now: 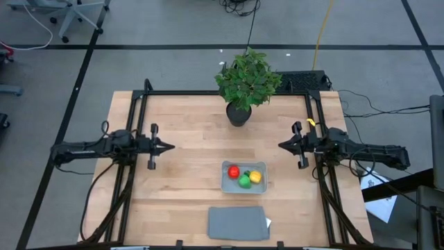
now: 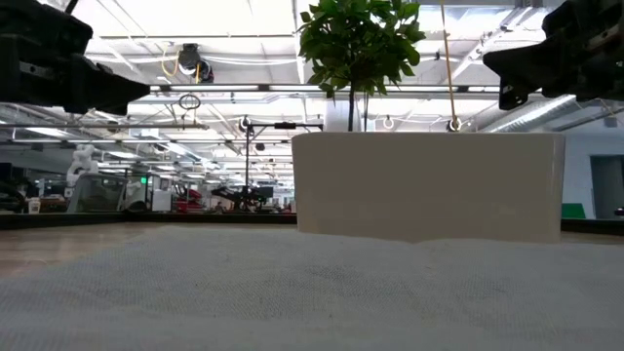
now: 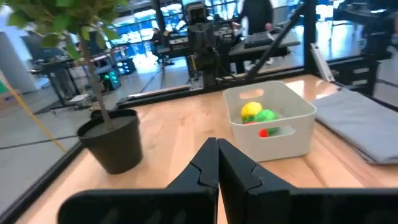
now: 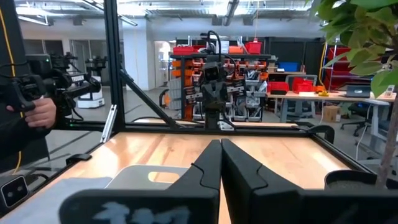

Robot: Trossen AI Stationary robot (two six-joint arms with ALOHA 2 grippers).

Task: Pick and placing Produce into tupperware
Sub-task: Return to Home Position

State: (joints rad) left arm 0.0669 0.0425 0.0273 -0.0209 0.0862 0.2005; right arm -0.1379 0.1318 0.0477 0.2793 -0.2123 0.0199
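Your left hand [image 1: 168, 146] and right hand [image 1: 282, 145] hang at opposite sides of the worktop [image 1: 187, 118], each with its fingers pressed together on nothing. Between them, just beyond a grey cloth [image 1: 238, 223], the tupperware [image 1: 224, 180] holds the red piece [image 1: 234, 171], green piece [image 1: 244, 182] and yellow piece [image 1: 255, 177]. The tub looks light, stiff and slick-walled; if you move it, pinch one wall at the rim, as the round produce would likely roll
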